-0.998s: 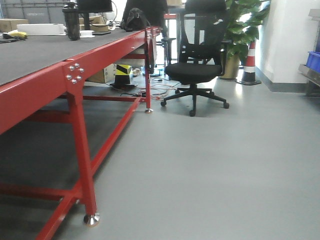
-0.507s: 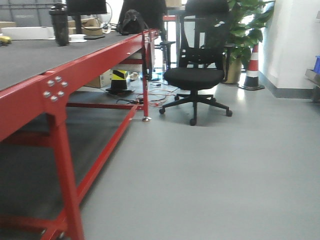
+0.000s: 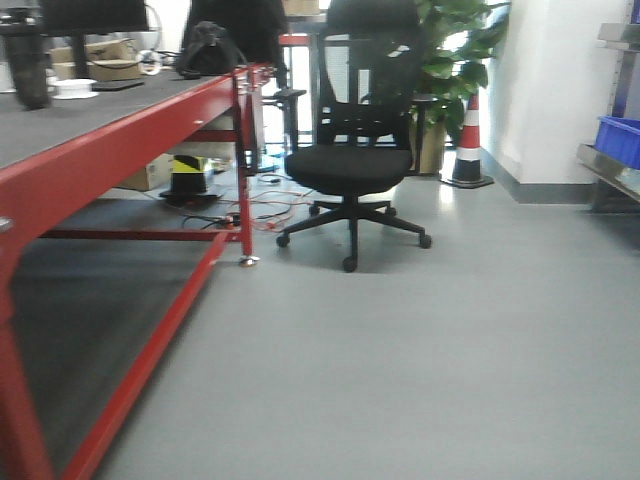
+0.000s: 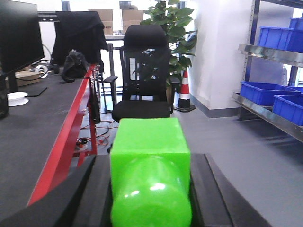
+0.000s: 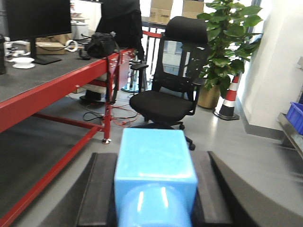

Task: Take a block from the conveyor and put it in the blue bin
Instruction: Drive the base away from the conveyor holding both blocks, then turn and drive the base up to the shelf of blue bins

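A black office chair [image 3: 347, 168] stands on the grey floor [image 3: 420, 360]. Behind it there is a potted plant [image 3: 455, 45] and a striped traffic cone [image 3: 467, 150] (near the white wall). Loose cables [image 3: 265, 205] lie left of the chair.

Dark grey conveyor [image 3: 70, 118] on red frame [image 3: 130, 138], monitor [image 4: 19, 42], black bag [image 4: 73, 66], white dish [image 4: 14, 98] on top

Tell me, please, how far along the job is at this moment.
Done: grabbing. The left gripper is shut on a green block, the right gripper on a light-blue block, both off the conveyor. In hand: carrying them. To do: placing; the blue bins on the shelf are not yet reached.
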### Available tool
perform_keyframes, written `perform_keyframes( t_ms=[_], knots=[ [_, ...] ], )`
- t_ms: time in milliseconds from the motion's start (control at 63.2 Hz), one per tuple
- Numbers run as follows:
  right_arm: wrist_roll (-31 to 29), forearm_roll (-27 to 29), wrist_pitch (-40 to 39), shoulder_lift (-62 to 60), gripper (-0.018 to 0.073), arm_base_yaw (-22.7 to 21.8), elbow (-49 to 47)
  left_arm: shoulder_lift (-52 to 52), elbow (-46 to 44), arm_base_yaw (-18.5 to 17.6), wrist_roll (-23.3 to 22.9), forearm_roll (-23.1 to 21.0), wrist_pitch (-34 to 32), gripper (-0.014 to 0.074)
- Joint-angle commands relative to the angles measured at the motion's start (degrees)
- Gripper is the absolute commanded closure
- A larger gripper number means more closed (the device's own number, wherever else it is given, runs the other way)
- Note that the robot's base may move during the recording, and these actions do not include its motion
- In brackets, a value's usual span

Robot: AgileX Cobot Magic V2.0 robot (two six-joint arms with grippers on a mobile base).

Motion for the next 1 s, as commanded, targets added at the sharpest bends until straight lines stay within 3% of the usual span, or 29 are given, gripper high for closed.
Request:
perform_keyframes(
  t_ms=[0, 982],
  knots=[
    [-0.29, -0.11, -0.96, -0.14, 0.0721, -0.08, 0.06, -0.22, 0.00, -0.04, -0.02, 0.11, -1.19, 0.0708],
    [-0.29, -0.11, -0.96, -0.14, 0.0721, -0.08, 0.06, -0.22, 0.00, -0.04, -0.02, 0.11, -1.19, 0.0708]
  ],
)
